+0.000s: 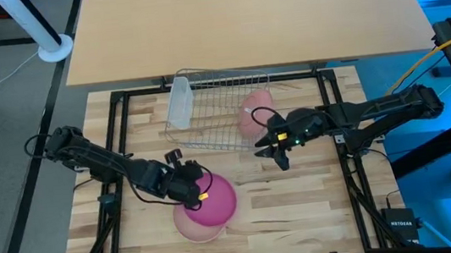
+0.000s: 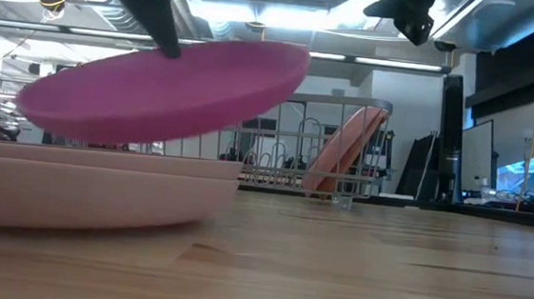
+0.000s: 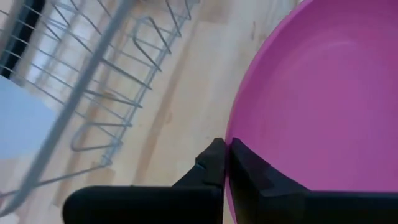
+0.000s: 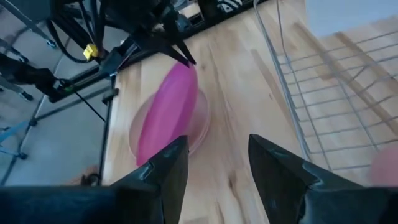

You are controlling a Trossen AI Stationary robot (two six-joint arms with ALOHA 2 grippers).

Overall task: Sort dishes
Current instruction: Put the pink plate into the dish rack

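Pinching the rim of the magenta plate (image 1: 215, 199), the left gripper (image 1: 192, 195) is seen holding it tilted above the peach plate (image 1: 196, 227) at six o'clock. Judged light, stiff and slippery, it is best taken by the rim. The right gripper (image 1: 273, 149), fingers apart, hovers by the rack (image 1: 214, 102).

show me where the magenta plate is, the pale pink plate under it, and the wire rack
magenta plate (image 1: 217, 198): high view, on its inner face, right of the left gripper (image 1: 193, 197) pinching its rim.
pale pink plate (image 2: 73, 192): low view, on its side wall, resting on the table.
wire rack (image 1: 216, 102): high view, on its wire floor.
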